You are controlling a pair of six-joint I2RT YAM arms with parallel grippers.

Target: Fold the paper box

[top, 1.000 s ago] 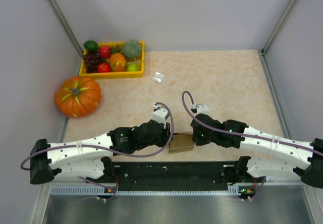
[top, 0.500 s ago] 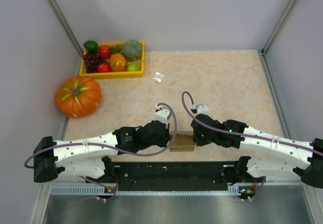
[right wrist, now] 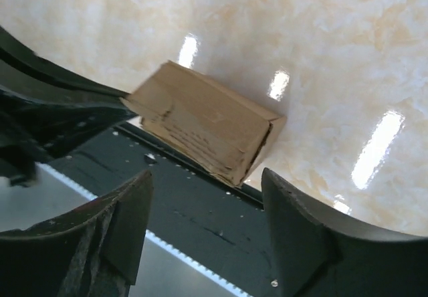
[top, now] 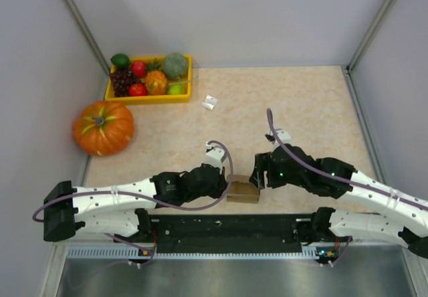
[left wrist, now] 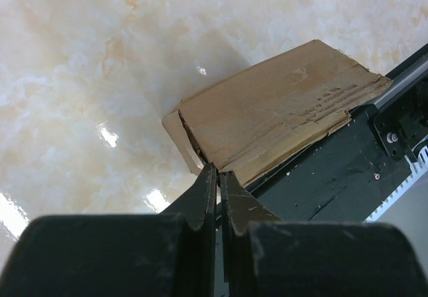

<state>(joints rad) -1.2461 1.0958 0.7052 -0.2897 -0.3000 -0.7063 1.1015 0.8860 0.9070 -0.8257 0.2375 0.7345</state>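
left hand (left wrist: 217, 174) clenched at paper box (left wrist: 274, 110) edge | right hand (right wrist: 206, 180) released (jaws wide), just beside it

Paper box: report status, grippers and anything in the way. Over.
Left gripper shut, tips against the paper box end. Right gripper open, just off it. Box folded into a block at the near table edge, just short of the black base plate. Nothing blocking.
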